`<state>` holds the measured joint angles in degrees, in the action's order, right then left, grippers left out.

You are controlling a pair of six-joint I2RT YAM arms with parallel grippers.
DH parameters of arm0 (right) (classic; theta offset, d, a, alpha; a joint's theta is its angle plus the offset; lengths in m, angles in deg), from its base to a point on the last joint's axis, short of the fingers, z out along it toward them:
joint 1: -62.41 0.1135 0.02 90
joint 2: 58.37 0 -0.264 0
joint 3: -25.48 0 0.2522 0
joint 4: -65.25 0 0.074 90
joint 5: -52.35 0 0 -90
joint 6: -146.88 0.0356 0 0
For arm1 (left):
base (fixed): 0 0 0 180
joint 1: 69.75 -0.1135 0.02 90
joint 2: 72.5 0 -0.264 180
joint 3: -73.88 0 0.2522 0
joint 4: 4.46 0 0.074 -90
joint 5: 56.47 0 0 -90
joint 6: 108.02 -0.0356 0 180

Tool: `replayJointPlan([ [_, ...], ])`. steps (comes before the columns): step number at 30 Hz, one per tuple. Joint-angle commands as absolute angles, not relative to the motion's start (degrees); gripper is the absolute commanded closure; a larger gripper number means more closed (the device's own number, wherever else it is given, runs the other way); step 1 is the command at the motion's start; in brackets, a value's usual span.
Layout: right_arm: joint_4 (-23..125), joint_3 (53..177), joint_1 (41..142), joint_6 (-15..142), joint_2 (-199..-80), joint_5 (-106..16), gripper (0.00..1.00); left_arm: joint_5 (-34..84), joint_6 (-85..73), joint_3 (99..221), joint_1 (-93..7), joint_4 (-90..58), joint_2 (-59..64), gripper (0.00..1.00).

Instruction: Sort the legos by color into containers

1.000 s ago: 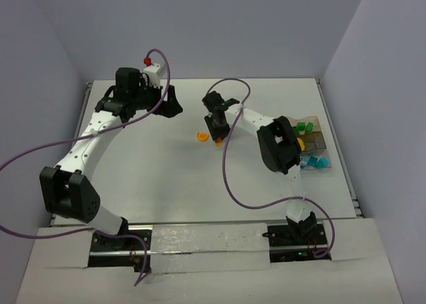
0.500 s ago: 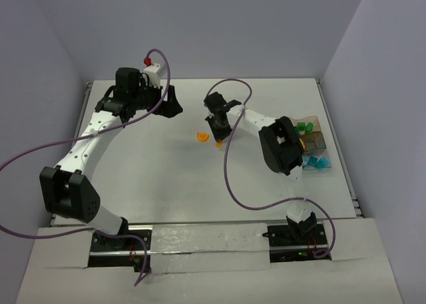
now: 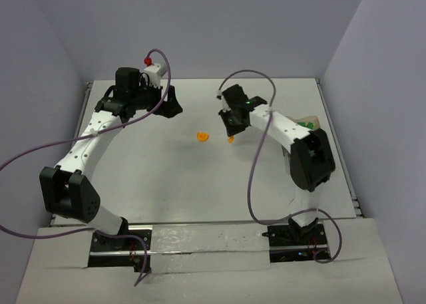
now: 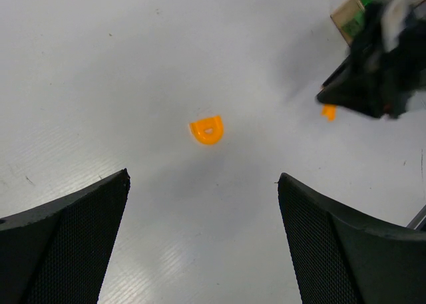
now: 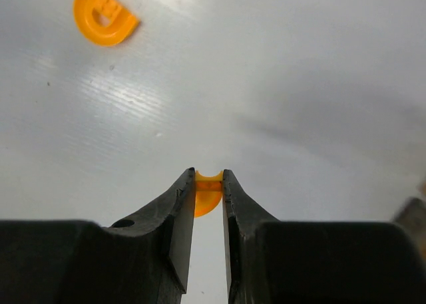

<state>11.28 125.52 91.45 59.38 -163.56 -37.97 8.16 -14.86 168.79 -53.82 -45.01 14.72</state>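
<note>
My right gripper (image 5: 208,176) is shut on a small orange lego (image 5: 208,192), pinched between its fingertips well above the table; in the top view the gripper (image 3: 231,131) and this lego (image 3: 231,139) are near the table's middle. A second orange, half-round lego (image 3: 202,136) lies on the table to its left, and also shows in the right wrist view (image 5: 103,16) and the left wrist view (image 4: 207,129). My left gripper (image 4: 203,181) is open and empty, at the back left (image 3: 171,107). The tan container (image 3: 310,122) with green legos (image 3: 310,126) peeks out behind the right arm; the clear container is hidden.
The right arm's elbow (image 3: 309,159) lies over the containers at the right. A purple cable (image 3: 256,164) loops over the table beside that arm. A red ball (image 3: 147,61) tips the left arm's cable at the back. White walls enclose the table.
The right gripper has moved to the right, away from the loose orange lego, with the small orange lego in it. Its elbow has swung right over the containers. The left arm has not moved.
</note>
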Motion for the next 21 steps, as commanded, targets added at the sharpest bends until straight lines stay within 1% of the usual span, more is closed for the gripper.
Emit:
replayJointPlan([
  [1,9.25,123.71,82.00,57.17,-153.59,-38.57,0.92,6.03,-15.56,171.40,-54.10,-44.06,13.45,0.01],
  [2,8.65,123.71,81.92,57.15,-152.66,-38.62,0.92,6.02,-15.56,171.40,-54.10,-44.06,13.53,0.01],
  [4,7.94,122.52,74.92,54.09,-150.32,-37.36,0.92,5.53,-15.42,171.50,-54.02,-43.84,13.73,0.01],
  [7,7.81,120.81,69.11,51.80,-147.93,-35.90,0.92,5.14,-15.30,171.67,-54.02,-43.80,13.81,0.01],
  [8,7.72,120.45,69.07,51.78,-147.58,-35.90,0.92,5.14,-15.21,171.58,-54.02,-43.71,13.89,0.01],
  [9,7.58,119.96,66.33,50.66,-147.15,-35.90,0.92,4.93,-15.21,171.44,-54.02,-43.57,13.75,0.01],
  [16,8.11,116.87,59.55,47.88,-148.14,-36.41,0.91,4.26,-15.21,170.79,-53.93,-43.34,13.44,0.01],
  [21,10.09,114.13,58.01,46.69,-150.33,-35.20,0.92,4.26,-15.21,170.79,-53.93,-43.45,13.22,0.01],
])
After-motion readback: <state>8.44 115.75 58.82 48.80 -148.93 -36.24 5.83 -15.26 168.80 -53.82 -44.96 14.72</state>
